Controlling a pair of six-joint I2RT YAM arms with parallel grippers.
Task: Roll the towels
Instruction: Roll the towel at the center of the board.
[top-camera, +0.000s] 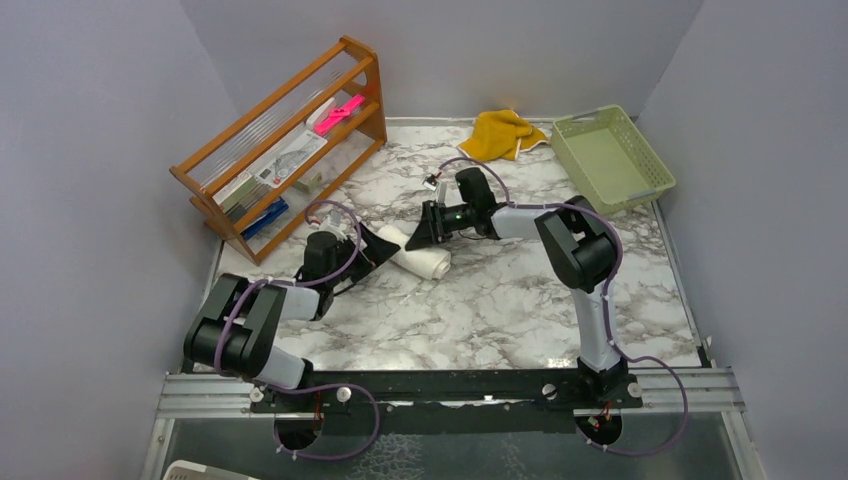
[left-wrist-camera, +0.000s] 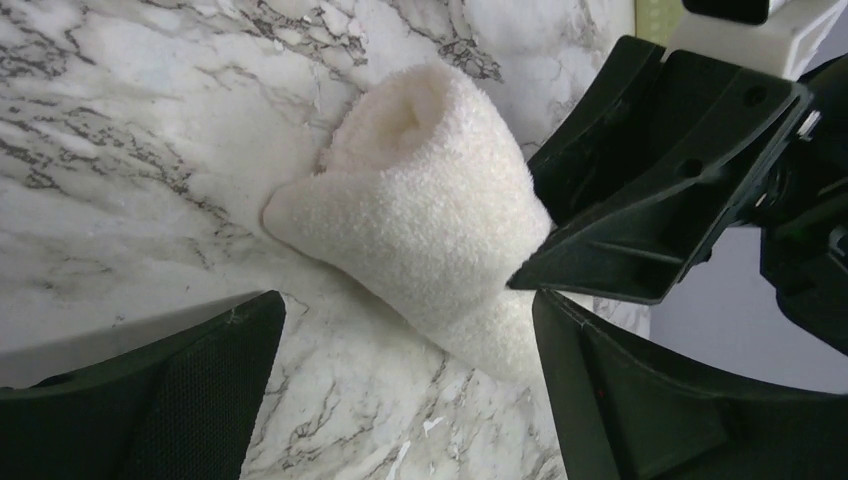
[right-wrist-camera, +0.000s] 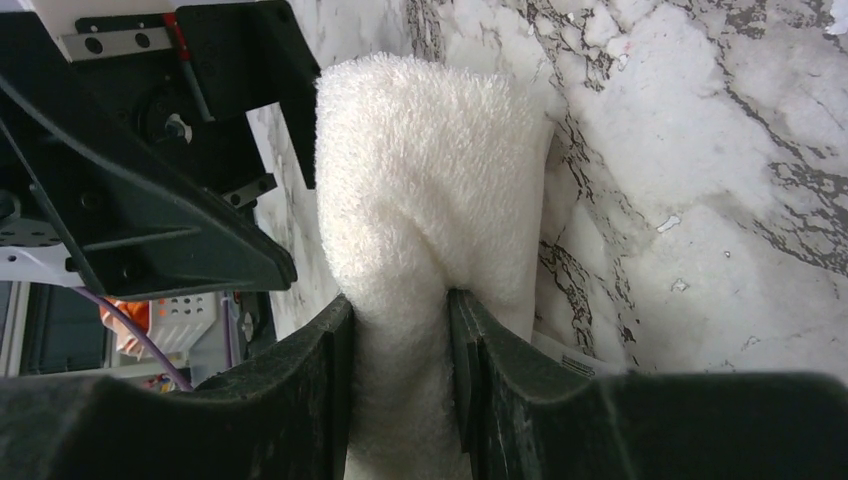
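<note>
Cream towel roll (top-camera: 420, 256) pinched between right gripper (right-wrist-camera: 400, 300) fingers; left end inside wide-open left gripper (left-wrist-camera: 400, 310); right end clear of right gripper.

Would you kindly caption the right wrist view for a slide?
Right pincer pinching the rolled cream-white towel on the marble table.

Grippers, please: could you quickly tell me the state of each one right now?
Left gripper: open, holding nothing.
Right gripper: closed on the rolled cream-white towel.

L gripper (top-camera: 378, 247) hung wide open, arm bent low; R arm reached across, R gripper (right-wrist-camera: 400, 305) pinched on white towel (top-camera: 425, 262).
</note>
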